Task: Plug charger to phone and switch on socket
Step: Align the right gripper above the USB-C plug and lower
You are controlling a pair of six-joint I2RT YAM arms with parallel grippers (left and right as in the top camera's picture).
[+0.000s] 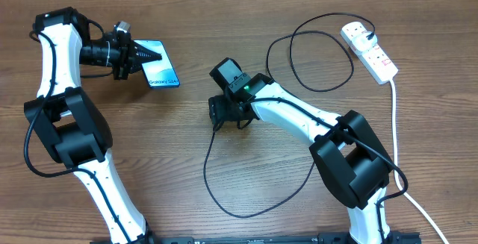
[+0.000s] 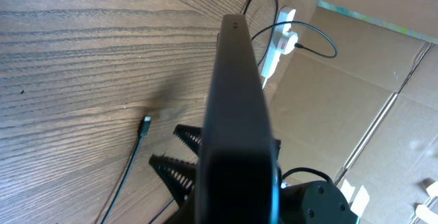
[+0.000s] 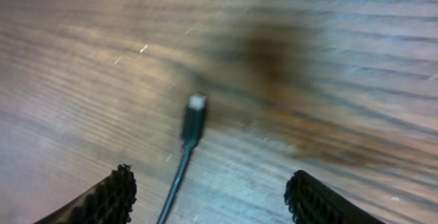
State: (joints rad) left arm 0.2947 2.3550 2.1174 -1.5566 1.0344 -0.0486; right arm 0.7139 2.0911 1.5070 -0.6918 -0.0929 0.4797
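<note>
My left gripper [image 1: 140, 56] is shut on the left end of the phone [image 1: 161, 68], a slim black-edged phone with a light blue screen, held tilted above the table at the upper left. In the left wrist view the phone [image 2: 236, 107] shows edge-on and hides my fingers. My right gripper [image 1: 221, 117] is open at the table's middle. Its fingers [image 3: 212, 190] straddle the charger cable, with the connector tip [image 3: 194, 118] lying on the wood just ahead of them. The thin black charger cable [image 1: 206, 166] loops across the table to the white socket strip [image 1: 371, 50] at the upper right.
The strip's thick white cord [image 1: 396, 124] runs down the right side to the front edge. The strip [image 2: 279, 42] and the cable tip [image 2: 146, 125] also show in the left wrist view. A cardboard wall stands behind the table.
</note>
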